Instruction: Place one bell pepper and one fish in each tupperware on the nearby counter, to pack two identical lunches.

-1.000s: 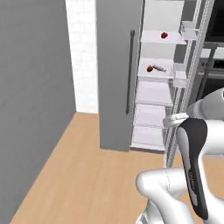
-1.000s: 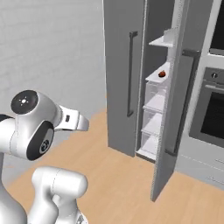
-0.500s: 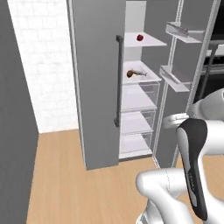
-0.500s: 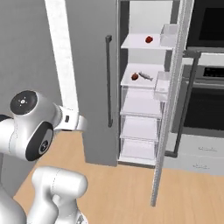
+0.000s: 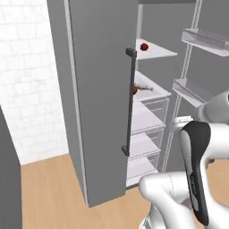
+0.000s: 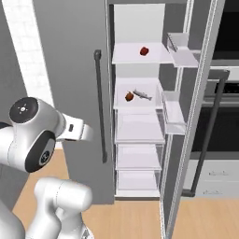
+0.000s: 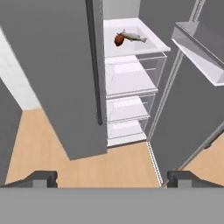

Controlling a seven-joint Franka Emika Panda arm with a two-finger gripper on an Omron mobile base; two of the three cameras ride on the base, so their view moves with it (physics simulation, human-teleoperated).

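Fridge (image 6: pixel 74 56) seen with right door swung open, left door shut. Red pepper (image 6: pixel 144 51) laid on top shelf. Second pepper (image 6: pixel 129 96) and fish (image 6: pixel 143 95) laid touching on shelf below. Gripper (image 7: pixel 112 179) held far back over wood floor (image 7: pixel 87 166), fingers spread wide, nothing pinched.
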